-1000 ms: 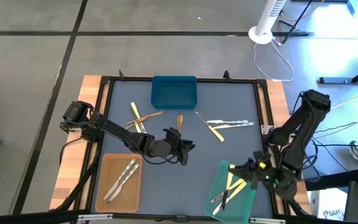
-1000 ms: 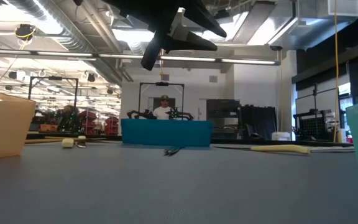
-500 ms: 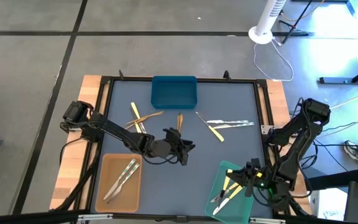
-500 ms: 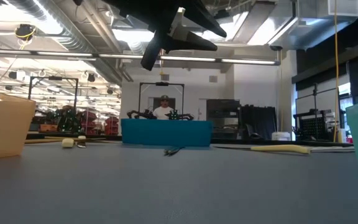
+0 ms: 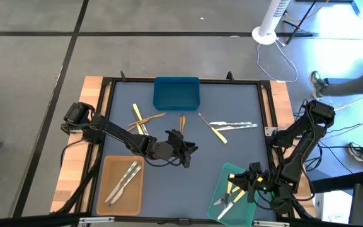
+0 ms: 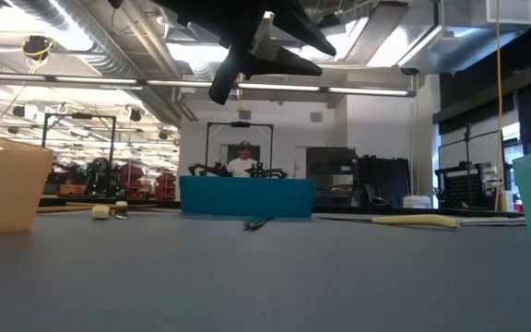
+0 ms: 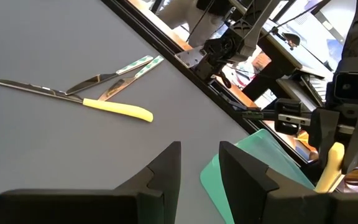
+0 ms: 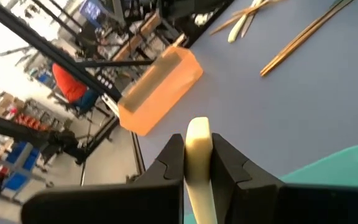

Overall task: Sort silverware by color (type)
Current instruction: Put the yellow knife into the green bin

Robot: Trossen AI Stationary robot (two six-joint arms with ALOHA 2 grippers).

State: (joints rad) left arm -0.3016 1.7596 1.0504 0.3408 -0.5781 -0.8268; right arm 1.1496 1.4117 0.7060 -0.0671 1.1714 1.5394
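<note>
My right gripper (image 5: 237, 183) hovers over the green tray (image 5: 249, 207) at the near right, shut on a pale yellow utensil (image 8: 197, 140). Other utensils (image 5: 227, 199) lie in that tray. My left gripper (image 5: 191, 151) waits open above mid-table with nothing between its fingers (image 7: 166, 171). On the table lie a yellow-handled knife (image 7: 118, 109) with silvery pieces (image 5: 235, 125), a brown piece (image 5: 182, 122), and yellow and brown ones (image 5: 140, 119). Silvery pieces (image 5: 125, 180) rest in the tan tray (image 5: 106, 192). My right gripper pinches the pale yellow utensil between its two fingers, one on each side. Its rounded end (image 8: 197, 126) sticks out a little past the fingertips. In the left wrist view the utensil (image 7: 329, 167) slants down from the fingers over the green tray; whether it touches the tray I cannot tell.
A blue tray (image 5: 176, 93) stands at the table's far middle. A dark raised frame (image 5: 266, 113) borders the grey mat. A person's leg (image 5: 345, 87) shows beyond the right edge, and a white fan base (image 5: 265, 34) stands on the floor.
My right gripper has sunk toward the green tray with the yellow utensil, shifting a little toward the table's near left and rolling slightly. It has stayed shut on the utensil. A person's leg has come into view at the right.
</note>
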